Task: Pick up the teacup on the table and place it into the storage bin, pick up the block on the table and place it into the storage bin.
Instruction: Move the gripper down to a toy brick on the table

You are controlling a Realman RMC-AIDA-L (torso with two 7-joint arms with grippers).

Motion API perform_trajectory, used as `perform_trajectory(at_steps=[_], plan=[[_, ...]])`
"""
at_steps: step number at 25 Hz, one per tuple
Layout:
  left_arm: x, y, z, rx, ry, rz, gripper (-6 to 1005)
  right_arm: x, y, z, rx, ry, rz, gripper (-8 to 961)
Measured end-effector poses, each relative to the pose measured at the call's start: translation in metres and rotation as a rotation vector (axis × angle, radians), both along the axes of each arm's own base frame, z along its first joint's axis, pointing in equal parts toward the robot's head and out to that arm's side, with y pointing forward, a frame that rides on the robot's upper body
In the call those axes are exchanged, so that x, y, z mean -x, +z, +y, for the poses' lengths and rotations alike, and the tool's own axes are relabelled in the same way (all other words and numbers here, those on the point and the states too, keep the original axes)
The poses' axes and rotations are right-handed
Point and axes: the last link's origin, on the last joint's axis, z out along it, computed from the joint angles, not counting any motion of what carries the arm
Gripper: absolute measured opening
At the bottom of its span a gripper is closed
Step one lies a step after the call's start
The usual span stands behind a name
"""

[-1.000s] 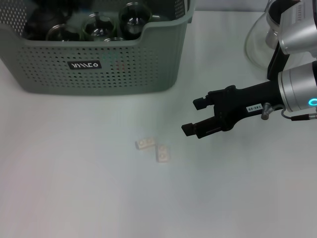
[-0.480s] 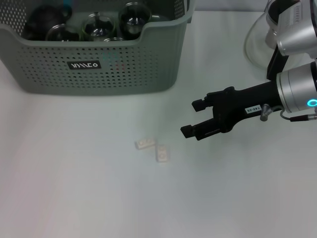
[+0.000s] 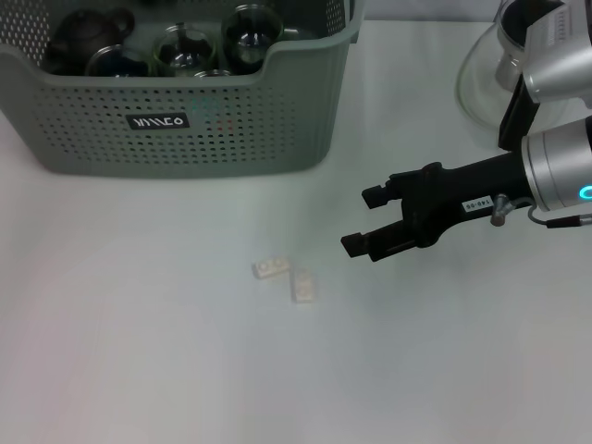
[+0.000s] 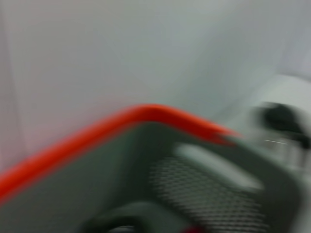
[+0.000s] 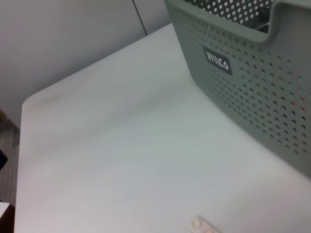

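Two small white blocks point(image 3: 271, 268) point(image 3: 304, 286) lie side by side on the white table, below the storage bin point(image 3: 231, 129). One block edge point(image 5: 201, 225) also shows in the right wrist view, in front of the storage bin point(image 5: 252, 92). My right gripper point(image 3: 362, 220) hovers open and empty to the right of the blocks, fingers pointing toward them. Glass teacups point(image 3: 185, 46) point(image 3: 248, 30) sit inside the bin. No teacup shows on the table. The left wrist view is a blur of the bin's wall point(image 4: 209, 194); the left gripper is out of view.
A dark teapot point(image 3: 79, 37) rests in the bin's far left corner. A clear glass vessel point(image 3: 481, 79) stands at the back right, behind my right arm. An orange-red edge point(image 4: 97, 131) crosses the left wrist view.
My right gripper has edged very slightly to the right and stays open. The blocks and the bin have not moved.
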Motion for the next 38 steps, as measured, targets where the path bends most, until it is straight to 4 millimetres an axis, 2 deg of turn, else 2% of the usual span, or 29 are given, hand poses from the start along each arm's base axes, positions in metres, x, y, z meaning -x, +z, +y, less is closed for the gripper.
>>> perform_trajectory(at_steps=[3,7,12,16,23,28,33,38], plan=[[-0.003,-0.018,-0.025,0.134,-0.158,-0.038,883,-0.002,0.001,0.001,-0.009,-0.007,0.0,946],[-0.003,-0.052,-0.053,0.242,-0.353,-0.048,882,-0.004,0.003,0.002,-0.016,-0.012,0.0,946],[-0.001,-0.083,-0.075,0.355,-0.42,0.055,880,-0.006,0.006,0.002,-0.018,-0.027,0.003,946],[0.003,-0.107,-0.073,0.417,-0.394,0.171,879,-0.007,0.006,0.003,-0.026,-0.034,0.006,946],[0.008,-0.167,-0.068,0.529,-0.364,0.384,876,-0.005,0.005,0.003,-0.019,-0.041,0.009,947],[0.003,-0.198,-0.065,0.586,-0.318,0.482,866,-0.003,0.005,0.003,-0.015,-0.047,0.01,947],[0.003,-0.212,-0.057,0.559,-0.236,0.543,853,-0.003,0.006,0.004,-0.015,-0.049,0.01,947],[0.002,-0.213,-0.051,0.516,-0.202,0.577,840,-0.003,0.006,0.004,-0.015,-0.05,0.01,947]])
